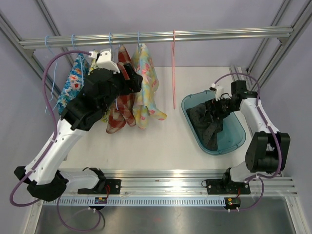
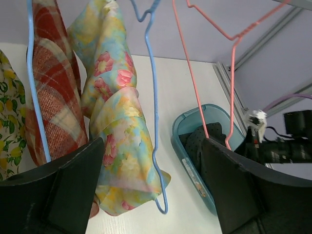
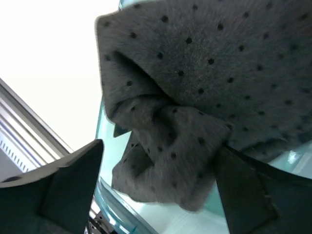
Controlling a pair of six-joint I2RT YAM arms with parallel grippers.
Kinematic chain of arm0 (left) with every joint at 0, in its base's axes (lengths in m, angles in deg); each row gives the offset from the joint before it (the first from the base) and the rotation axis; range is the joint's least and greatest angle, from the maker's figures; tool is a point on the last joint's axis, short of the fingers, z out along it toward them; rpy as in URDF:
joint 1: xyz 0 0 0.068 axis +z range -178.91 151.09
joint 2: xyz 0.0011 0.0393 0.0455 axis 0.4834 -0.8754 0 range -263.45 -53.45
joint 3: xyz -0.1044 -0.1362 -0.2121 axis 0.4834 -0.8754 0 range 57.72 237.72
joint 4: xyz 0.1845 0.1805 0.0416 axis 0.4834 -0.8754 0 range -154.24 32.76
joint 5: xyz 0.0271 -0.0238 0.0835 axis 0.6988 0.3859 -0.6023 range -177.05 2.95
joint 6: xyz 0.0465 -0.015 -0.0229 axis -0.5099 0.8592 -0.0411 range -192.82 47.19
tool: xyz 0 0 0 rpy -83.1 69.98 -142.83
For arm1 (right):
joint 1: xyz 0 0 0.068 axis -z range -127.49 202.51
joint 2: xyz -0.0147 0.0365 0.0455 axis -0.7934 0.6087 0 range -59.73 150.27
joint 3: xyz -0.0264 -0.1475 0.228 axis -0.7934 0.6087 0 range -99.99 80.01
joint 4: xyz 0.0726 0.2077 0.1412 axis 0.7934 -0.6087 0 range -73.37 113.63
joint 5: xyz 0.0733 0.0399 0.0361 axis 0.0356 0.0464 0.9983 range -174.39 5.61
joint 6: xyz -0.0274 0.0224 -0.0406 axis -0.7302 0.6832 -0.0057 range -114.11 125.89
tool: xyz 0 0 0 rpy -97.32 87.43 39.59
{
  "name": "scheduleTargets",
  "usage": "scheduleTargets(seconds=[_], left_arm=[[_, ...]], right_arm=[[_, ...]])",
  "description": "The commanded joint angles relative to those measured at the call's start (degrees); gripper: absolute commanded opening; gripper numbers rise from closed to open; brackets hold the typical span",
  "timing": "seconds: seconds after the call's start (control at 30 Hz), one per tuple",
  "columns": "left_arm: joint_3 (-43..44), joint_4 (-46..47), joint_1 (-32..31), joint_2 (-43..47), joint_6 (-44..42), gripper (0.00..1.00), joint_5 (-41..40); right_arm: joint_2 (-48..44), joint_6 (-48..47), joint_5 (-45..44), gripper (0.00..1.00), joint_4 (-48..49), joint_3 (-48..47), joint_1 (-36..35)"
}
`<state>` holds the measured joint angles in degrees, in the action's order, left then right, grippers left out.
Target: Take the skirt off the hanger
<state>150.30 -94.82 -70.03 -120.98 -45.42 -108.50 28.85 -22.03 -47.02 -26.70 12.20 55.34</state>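
Right wrist view shows the right fingers (image 3: 53, 190) spread open above the crumpled, fuzzy grey dotted skirt (image 3: 204, 97) lying in the teal plastic bin (image 1: 233, 139), while the left fingers (image 2: 58, 190), also open, face a floral skirt (image 2: 122, 136) on a blue wire hanger (image 2: 152, 97).

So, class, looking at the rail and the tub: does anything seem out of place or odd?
The pink hanger on the rail hangs bare, while the hangers beside it carry bright skirts. The dark dotted skirt lies crumpled in the teal tub instead of hanging. Nothing looks spilled or broken.
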Motion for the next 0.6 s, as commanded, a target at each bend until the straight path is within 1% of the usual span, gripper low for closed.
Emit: scheduleTargets(seconds=[0.0,0.2,0.23,0.3,0.33,0.4,0.43,0.5,0.53,0.57], left_arm=[[3.14,2.68,2.27,-3.21,2.31,0.82,5.45],[6.74,4.97,3.42,-9.19,-0.50,0.73,7.30],[7.18,4.98,3.42,-10.68,-1.03,0.70,6.35],[7.53,5.32,3.42,-11.83,-2.52,0.66,5.02],[7.53,5.50,3.42,-12.36,-3.13,0.60,3.02],[7.53,5.77,3.42,-13.68,-4.89,0.53,1.16],[7.62,6.11,3.42,-14.03,-6.20,0.42,-0.24],[7.27,7.08,3.42,-14.82,-7.88,0.29,-0.17],[7.44,7.87,3.42,-15.17,-8.93,0.14,0.79],[7.53,8.31,3.42,-15.53,-9.64,0.05,1.49]], right_arm=[[-7.53,-3.02,-2.02,0.99,-2.14,-5.83,0.42],[-12.98,-2.93,-2.04,1.00,-5.13,-7.78,0.60],[-13.60,-2.75,-1.51,1.00,-5.57,-7.69,0.51],[-15.01,-2.14,0.15,0.99,-6.01,-7.08,0.60],[-15.53,-1.70,0.77,0.99,-6.36,-6.90,0.60],[-16.33,-0.91,2.53,0.99,-6.63,-6.28,0.60],[-16.94,-0.64,3.06,0.99,-6.54,-6.11,0.60],[-17.47,0.32,4.29,0.99,-6.36,-5.67,0.60],[-17.99,0.59,4.64,0.99,-6.28,-5.67,0.60],[-18.35,1.20,5.08,0.99,-6.19,-5.75,0.60]])
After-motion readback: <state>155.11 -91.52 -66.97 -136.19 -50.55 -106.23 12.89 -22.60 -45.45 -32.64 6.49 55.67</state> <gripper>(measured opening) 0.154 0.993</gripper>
